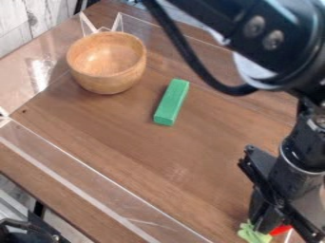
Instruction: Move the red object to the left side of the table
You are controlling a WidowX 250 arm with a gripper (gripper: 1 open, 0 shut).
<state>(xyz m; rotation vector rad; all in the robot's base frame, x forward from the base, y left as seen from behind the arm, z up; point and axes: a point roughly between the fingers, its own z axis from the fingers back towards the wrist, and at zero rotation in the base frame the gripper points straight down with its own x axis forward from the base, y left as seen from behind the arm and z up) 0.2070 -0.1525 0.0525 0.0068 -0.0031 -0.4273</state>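
The black metal hand (264, 220), closed, partly hides the small red toy fruit with light-green leaves (280, 230) near the brown wood-grain tabletop's (140, 157) edge

brightness: tabletop (152, 157) moderately lit, no area fully black except parts of the dark arm (222, 43)
light source: not shown; direction cannot be told
glare: pale sheen seen on clear rim (76, 176) and at far left corner of table
bowl (106, 63): soft highlight caught on wood, inside shaded
green block (172, 102): evenly lit, edges slightly soft
gripper (273, 195): dark, fine detail lost
sharpness: low resolution, softness throughout
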